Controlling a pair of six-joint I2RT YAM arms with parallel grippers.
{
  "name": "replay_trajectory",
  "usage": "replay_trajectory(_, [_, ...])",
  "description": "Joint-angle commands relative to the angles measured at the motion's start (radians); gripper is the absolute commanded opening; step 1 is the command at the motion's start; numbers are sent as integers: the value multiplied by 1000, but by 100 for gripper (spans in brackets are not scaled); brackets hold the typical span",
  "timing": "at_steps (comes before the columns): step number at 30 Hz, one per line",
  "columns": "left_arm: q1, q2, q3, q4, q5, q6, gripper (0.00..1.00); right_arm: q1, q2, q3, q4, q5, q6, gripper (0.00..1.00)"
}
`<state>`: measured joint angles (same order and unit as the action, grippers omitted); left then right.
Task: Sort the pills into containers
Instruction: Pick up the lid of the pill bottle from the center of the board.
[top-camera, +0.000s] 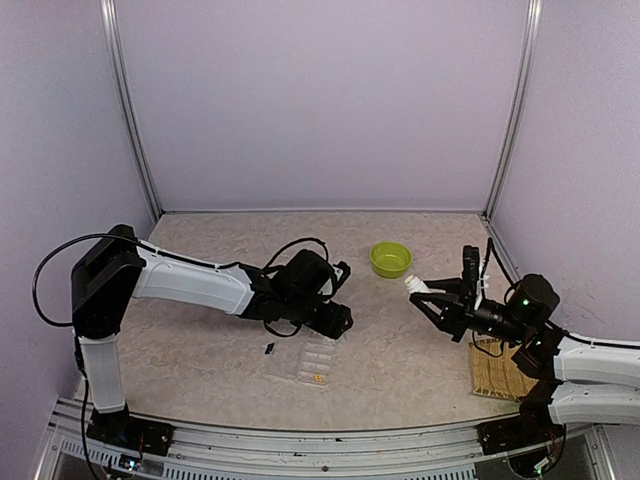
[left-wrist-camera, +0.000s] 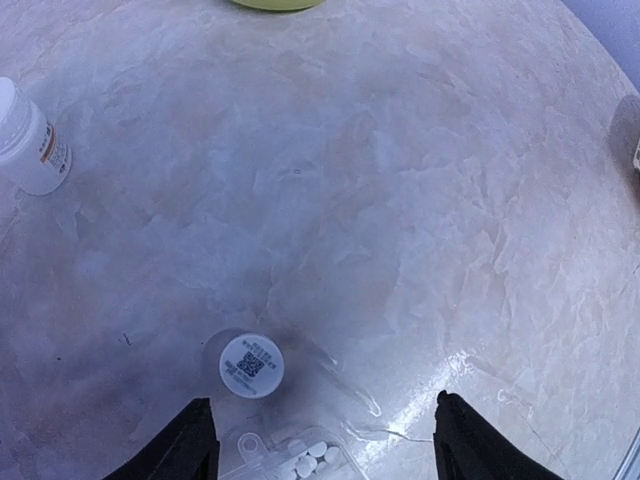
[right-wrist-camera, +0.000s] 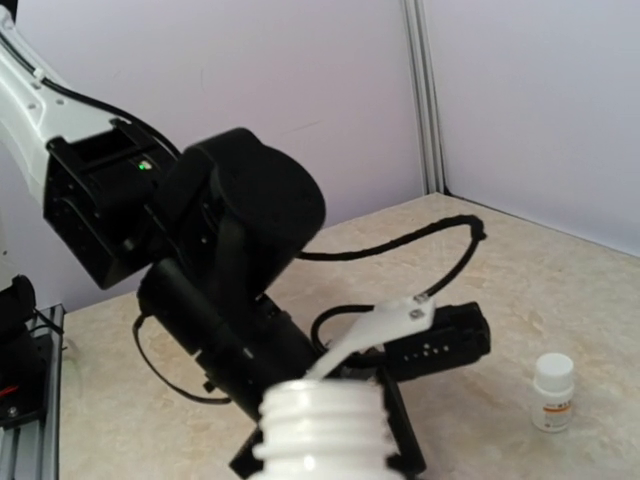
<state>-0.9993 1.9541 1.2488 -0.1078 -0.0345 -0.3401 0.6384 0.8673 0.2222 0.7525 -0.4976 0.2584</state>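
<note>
The clear pill box (top-camera: 311, 362) lies on the table in front of the left arm, with yellow specks of pills (top-camera: 318, 377) in one compartment. A small dark tab (top-camera: 269, 348) lies on the box's open clear lid, left of the compartments. In the left wrist view, the box's corner compartment (left-wrist-camera: 262, 452) holds several white pills (left-wrist-camera: 308, 458). My left gripper (top-camera: 340, 322) (left-wrist-camera: 322, 400) hangs open over that end of the box, with nothing between its fingers. My right gripper (top-camera: 432, 297) (right-wrist-camera: 325, 465) is shut on an uncapped white bottle (top-camera: 418, 287) (right-wrist-camera: 323, 425), held tilted above the table.
A white round cap with a printed code (left-wrist-camera: 251, 365) lies on the table just beyond the box. A lime-green bowl (top-camera: 390, 259) stands behind. A small capped white bottle (left-wrist-camera: 30, 140) (right-wrist-camera: 552, 390) stands apart. A woven mat (top-camera: 498, 370) lies by the right arm's base.
</note>
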Motion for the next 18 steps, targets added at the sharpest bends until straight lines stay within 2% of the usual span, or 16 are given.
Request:
replay_trajectory(1, [16,45,39,-14,-33,23,66,-6,-10,-15,10,5,-3,15])
replay_trajectory(4, [31,69,45,-3,-25,22,58,-6,-4,-18,14,4,-3,15])
replay_trajectory(12, [60,117,63,20,2,23,45,-6,2,-21,20,3,0,15])
replay_trajectory(18, [65,133,64,30,10,29,43,-6,11,-20,24,2,1,15])
